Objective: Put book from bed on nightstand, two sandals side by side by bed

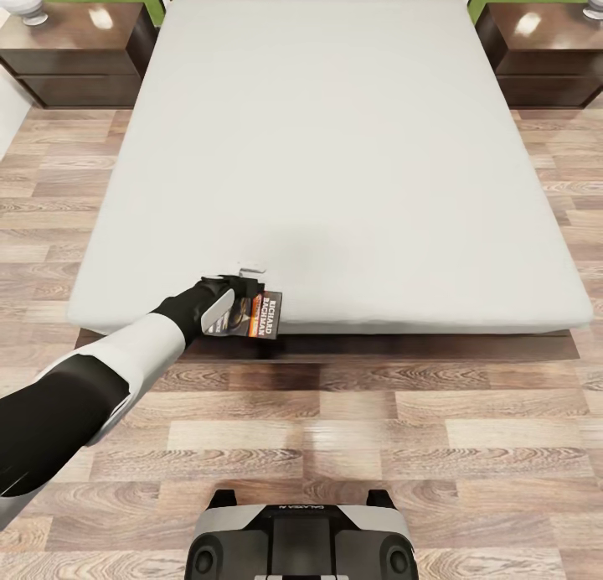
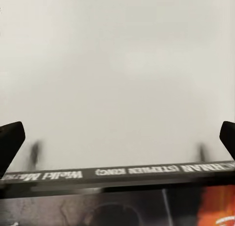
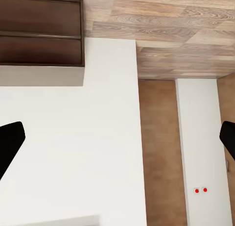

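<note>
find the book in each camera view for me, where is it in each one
Head view: the book lies at the mattress's near edge, lower left of centre, at the left gripper.
Left wrist view: the book spans the bottom strip, spine lettering facing the camera.
Right wrist view: the book is not in it.
Shared landmark: the light-grey mattress behind the book.

- The left gripper (image 1: 244,288) at the bed's (image 1: 335,144) near edge covers part of the book (image 1: 261,313); its jaw state is unclear.
- Both nightstands (image 1: 79,56) beside the bed are cut off by the frame.
- The book's spine lettering (image 2: 132,171) is blurred.
</note>
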Available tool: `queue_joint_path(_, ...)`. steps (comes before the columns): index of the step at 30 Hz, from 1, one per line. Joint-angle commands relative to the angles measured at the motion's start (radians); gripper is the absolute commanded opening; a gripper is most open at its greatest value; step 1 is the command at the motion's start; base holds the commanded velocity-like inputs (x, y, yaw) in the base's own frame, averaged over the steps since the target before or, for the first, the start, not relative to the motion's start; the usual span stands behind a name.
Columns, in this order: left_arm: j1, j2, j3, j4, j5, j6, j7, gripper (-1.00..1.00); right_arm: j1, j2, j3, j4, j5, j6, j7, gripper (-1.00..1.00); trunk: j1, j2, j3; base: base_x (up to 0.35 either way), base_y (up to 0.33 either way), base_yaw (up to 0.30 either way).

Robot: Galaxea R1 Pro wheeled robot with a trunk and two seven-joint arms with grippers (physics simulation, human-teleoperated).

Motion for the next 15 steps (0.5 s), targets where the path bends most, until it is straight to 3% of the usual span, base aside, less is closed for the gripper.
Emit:
queue_joint_path(1,-0.004,0.001,-0.008,-0.003,0.011,0.005,0.012,1.0,-0.001,0.0,-0.008,0.002,0.01,0.002,-0.003,1.0,0.0,0.0,0.0,0.0,0.0,0.0)
queue_joint_path(15,-0.177,0.011,-0.005,-0.015,0.013,0.05,0.142,1.0,-0.001,0.001,-0.006,0.001,0.011,-0.003,-0.002,1.0,0.0,0.0,0.0,0.0,0.0,0.0)
